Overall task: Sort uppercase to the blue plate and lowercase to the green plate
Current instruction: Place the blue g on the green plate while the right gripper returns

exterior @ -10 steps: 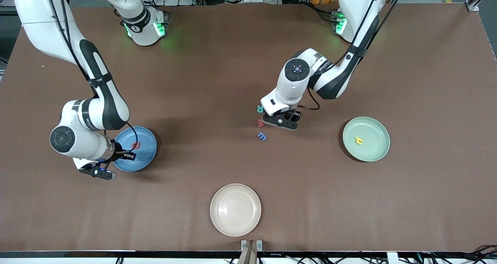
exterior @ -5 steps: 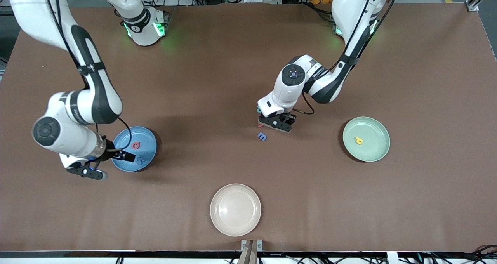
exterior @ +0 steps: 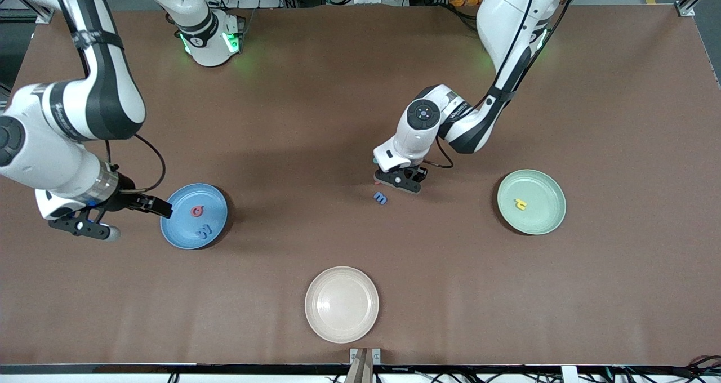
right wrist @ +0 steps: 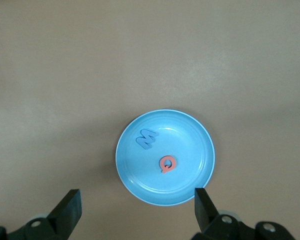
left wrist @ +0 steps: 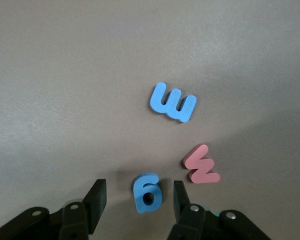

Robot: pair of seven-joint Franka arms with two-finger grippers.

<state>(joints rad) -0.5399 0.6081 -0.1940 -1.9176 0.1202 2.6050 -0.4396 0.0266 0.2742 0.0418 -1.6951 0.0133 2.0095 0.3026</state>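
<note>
Fingers [right wrist: 70, 207] of R gripper [exterior: 158, 206] spread wide, nothing betw them. It hangs over the edge of blue plate [exterior: 180, 234] at the right arm's end of the table; rising away from the plate. Plate holds red Q [exterior: 196, 210] and blue W [exterior: 203, 232], so two caps done. Beige plate [exterior: 342, 326], nearest the front cam, isn't part of the sort.

Mid-table: loose letters. Blue m [exterior: 381, 197] lies nearer the front cam than the L gripper [left wrist: 139, 183]. Red w [left wrist: 202, 164] sits just beside that gripper, mostly covered in front view. Blue g [left wrist: 147, 192] shows in left wrist view only.

Key relation: L gripper is low over the table w/ the g betw its fingers [left wrist: 97, 200]. Fingers apart, a gap showing each side, no contact yet. The g sits off-centre, closer to the finger on the red w's side. Its long axis runs roughly along the fingers w/ a slight tilt, so the close would come across its narrow width. Good pinch line, imo. Risk: the near finger touches first and nudges the g. Red w is close to that finger's outer side but apart from it.

Left arm is clearly the nearer one; R is well apart from this cluster.

Green plate [exterior: 549, 217], toward the left arm's end, holds one yellow letter [exterior: 520, 204]; the g prob goes there next.
</note>
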